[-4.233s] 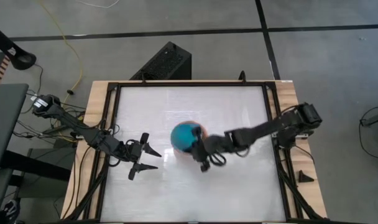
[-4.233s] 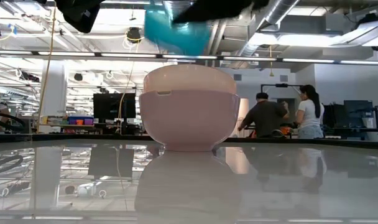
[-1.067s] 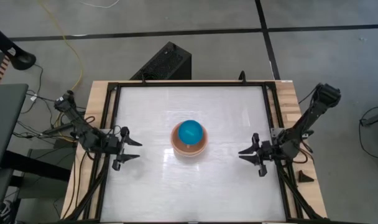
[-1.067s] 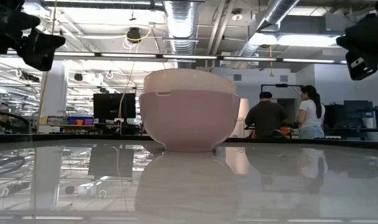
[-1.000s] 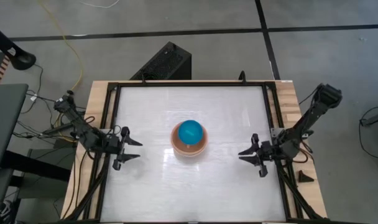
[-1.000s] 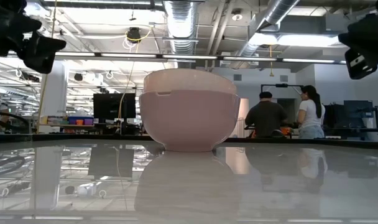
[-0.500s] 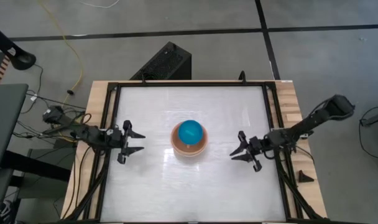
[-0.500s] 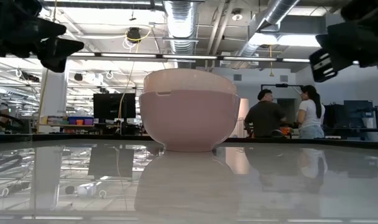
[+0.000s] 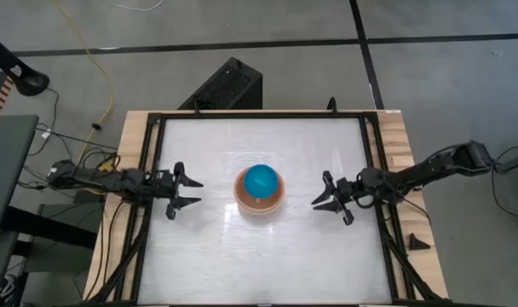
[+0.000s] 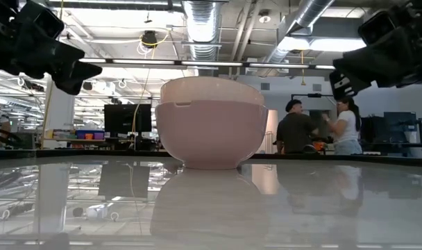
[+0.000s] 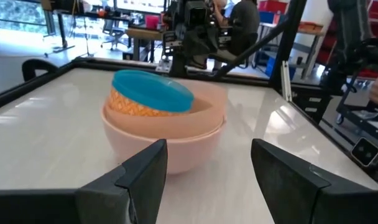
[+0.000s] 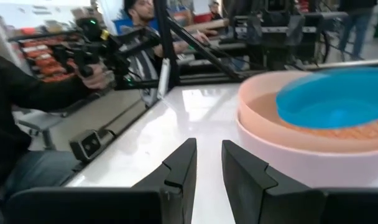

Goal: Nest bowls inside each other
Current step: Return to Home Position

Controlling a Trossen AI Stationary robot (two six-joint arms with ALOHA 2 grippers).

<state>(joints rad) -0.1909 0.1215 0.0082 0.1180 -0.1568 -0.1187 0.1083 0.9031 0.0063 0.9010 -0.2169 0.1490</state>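
Both arms had drawn clear of the stack since the right arm hung over it with the teal bowl some seconds before. Their grippers had then come in a little closer along the table's middle line.

1. Left gripper [image 9: 191, 192]: positioned on the left of the white table top [image 9: 259, 264], pointing at the stack, well apart from it. Fingers spread, nothing between them.
2. Right gripper [image 9: 320, 194]: positioned on the right, facing the stack, likewise well apart from it. Fingers slightly apart and empty.
3. Work piece: the large pale pink round plastic bowl [image 11: 164, 146] stood upright at the table's centre. The salmon pink round plastic bowl [image 11: 209, 107] sat inside it. The small teal round plastic bowl [image 9: 261, 180] lay uppermost, slightly tilted in the left wrist view. An orange-speckled surface showed under the teal one. The bowls could be told apart from where I stood.

Step in hand, as I judged it: nesting was complete, and the arms were on their way to the rest pose.

Next move, as I judged it: each arm needed only to fold to its own side, fingers left empty. The path had to stay clear of the stack, since a knock would unseat the tilted top bowl.
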